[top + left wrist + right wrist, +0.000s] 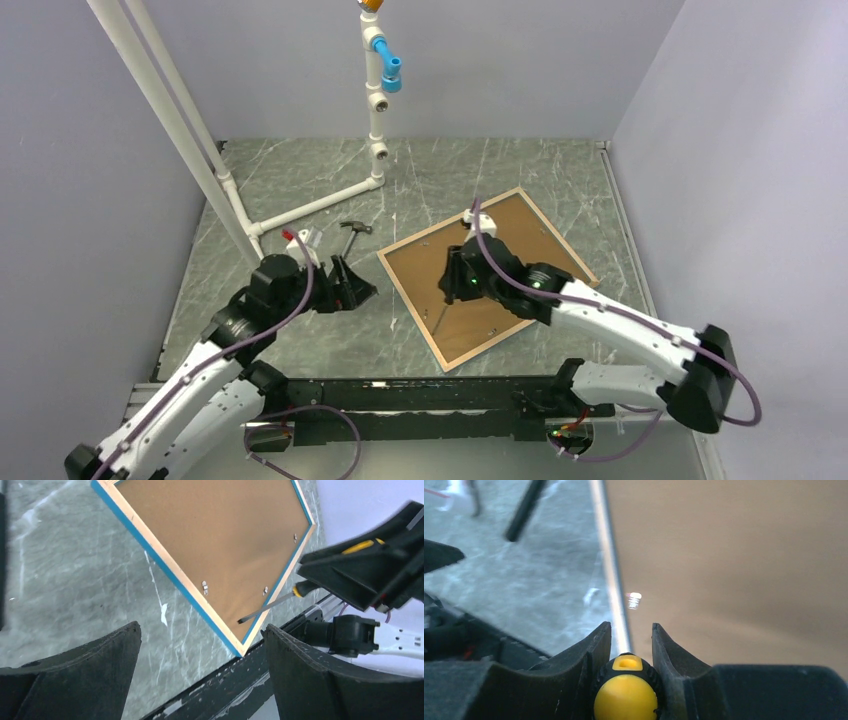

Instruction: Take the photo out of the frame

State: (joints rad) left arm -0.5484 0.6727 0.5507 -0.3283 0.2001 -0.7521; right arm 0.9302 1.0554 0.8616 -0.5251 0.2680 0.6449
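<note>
Frame (415,270) lies back-up on the counter (330,340), right of centre. Only its brown board and pale rim show; the photo cannot be seen. The right arm covers the board's middle. Right pincer (629,627) is clamped on a yellow-capped screwdriver (625,695), blade tip above the board near its near corner. Left pincer (201,627) is spread wide and empty, left of the frame. A hammer (352,232) lies just beyond it.

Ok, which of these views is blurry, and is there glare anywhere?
Right wrist view: the frame is soft, out of focus, with one bright glint near its rim; the screwdriver handle is sharper. Left wrist view: frame crisp. Top view: even light, faint shadows, no strong glare.
</note>
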